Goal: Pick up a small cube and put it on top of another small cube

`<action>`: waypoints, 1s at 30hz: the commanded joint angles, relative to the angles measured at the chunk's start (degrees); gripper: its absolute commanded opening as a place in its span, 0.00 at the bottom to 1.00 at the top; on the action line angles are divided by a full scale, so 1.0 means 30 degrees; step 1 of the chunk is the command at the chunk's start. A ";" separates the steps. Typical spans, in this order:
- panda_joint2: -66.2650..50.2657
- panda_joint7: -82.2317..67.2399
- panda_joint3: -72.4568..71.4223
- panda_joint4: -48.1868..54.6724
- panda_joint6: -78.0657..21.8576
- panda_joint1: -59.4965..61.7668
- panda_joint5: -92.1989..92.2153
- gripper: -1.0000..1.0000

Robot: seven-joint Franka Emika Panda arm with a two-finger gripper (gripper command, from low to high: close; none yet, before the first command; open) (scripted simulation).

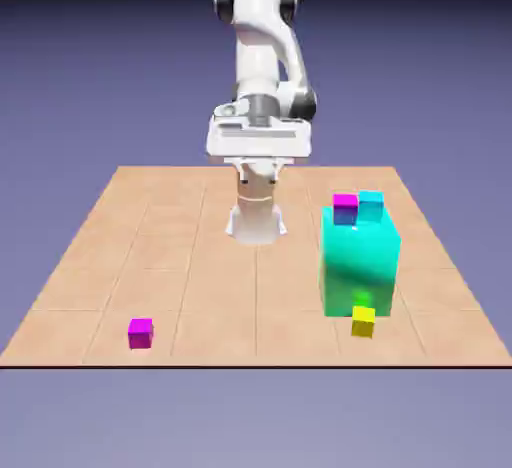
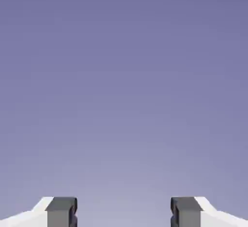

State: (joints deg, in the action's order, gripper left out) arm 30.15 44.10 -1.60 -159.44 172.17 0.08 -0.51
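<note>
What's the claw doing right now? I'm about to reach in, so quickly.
Claw: open, nothing between its fingertips.

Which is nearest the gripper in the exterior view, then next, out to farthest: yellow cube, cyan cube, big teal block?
From the gripper:
1. Cyan cube: on top of the block, exterior view's right.
2. Big teal block: under the cyan cube.
3. Yellow cube: by the block's camera-side face, low in the picture.
</note>
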 commanded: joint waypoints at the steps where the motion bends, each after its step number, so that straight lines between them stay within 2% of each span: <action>1: -0.0693 0.0455 -0.0443 0.0433 -0.0510 0.0214 -0.0140 0.50; 30: -2.0766 1.3646 -1.3261 1.2985 -1.5268 0.6409 -0.4194 0.50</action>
State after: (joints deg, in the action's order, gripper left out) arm -32.14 85.04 -41.38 -120.48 126.36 19.31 -13.09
